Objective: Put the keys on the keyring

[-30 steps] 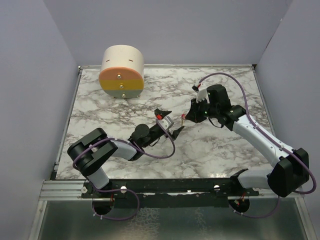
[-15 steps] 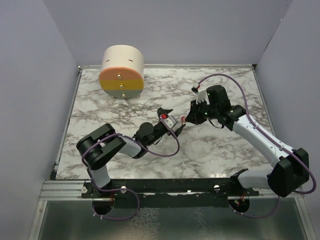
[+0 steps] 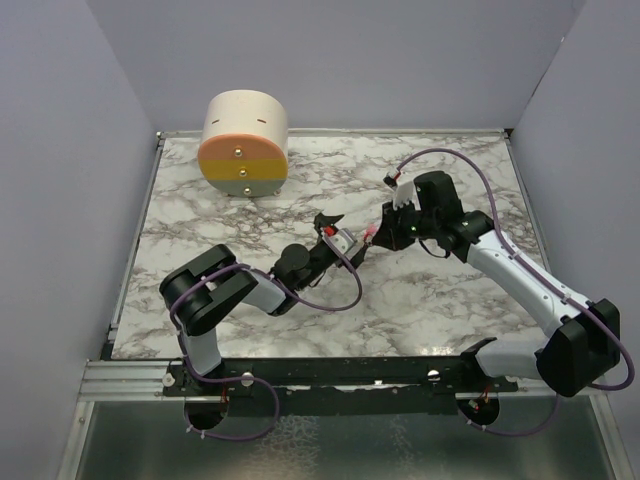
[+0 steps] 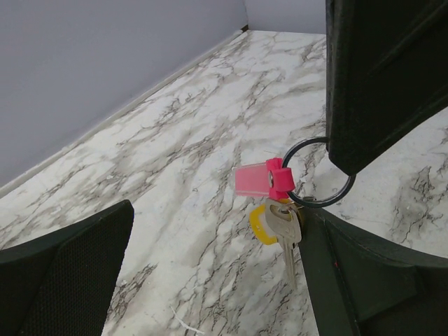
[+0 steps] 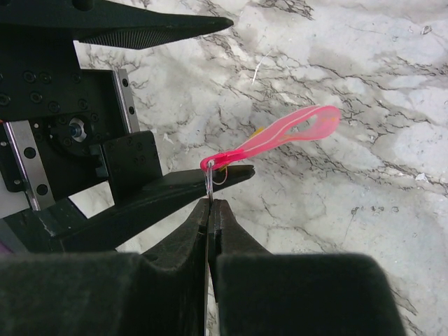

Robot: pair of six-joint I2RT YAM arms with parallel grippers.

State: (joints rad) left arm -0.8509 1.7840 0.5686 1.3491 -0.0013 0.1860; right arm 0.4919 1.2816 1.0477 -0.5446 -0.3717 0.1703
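My right gripper (image 5: 209,210), jaws shut on the keyring (image 5: 280,136), holds it above the bench (image 5: 392,56). The keys (image 4: 263,222) hang beneath, apparently threaded. Beyond, my left gripper (image 3: 345,242), jaws wide, empty. Next: gentle set-down.

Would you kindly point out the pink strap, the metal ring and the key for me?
pink strap (image 5: 294,133): right wrist view, middle of the loop.
metal ring (image 4: 318,206): left wrist view, its lower arc.
key (image 4: 281,224): left wrist view, its silver head.
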